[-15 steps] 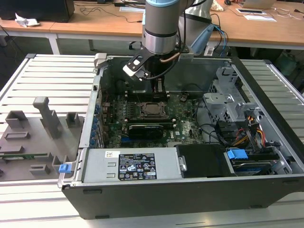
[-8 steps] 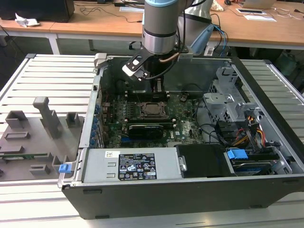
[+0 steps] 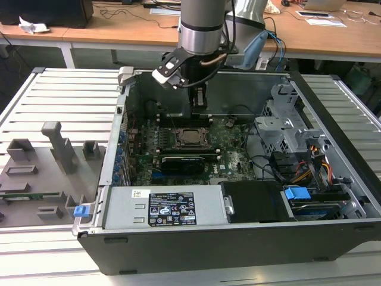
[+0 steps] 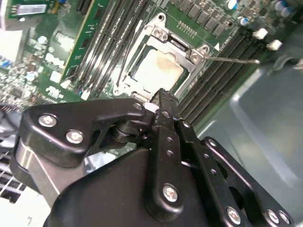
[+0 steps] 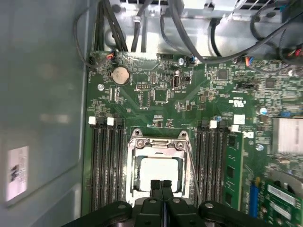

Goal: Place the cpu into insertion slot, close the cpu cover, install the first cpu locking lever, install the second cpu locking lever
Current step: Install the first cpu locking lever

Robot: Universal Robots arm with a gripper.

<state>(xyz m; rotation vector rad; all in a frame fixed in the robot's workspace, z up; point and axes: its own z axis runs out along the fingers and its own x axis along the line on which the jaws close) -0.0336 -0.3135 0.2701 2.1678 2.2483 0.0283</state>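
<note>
– First wrist view: gripper (image 5: 161, 184) looks pressed together, holding nothing, right?
– Yep, empty. cpu (image 5: 158, 172) sits in the slot (image 5: 129, 163), and the cover (image 5: 157, 144) looks down over it. Tips hover at the slot's edge. The loose-looking lever (image 5: 191, 165) runs lengthwise along one side, just beside them.

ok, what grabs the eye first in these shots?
The black gripper, shut, is right at the edge of the cpu cover, which lies down around the pale cpu in the middle of the green motherboard. A thin wire locking lever sticks out sideways across the memory slots. In the exterior view, it all sits inside an open computer case on a slatted table.
</note>
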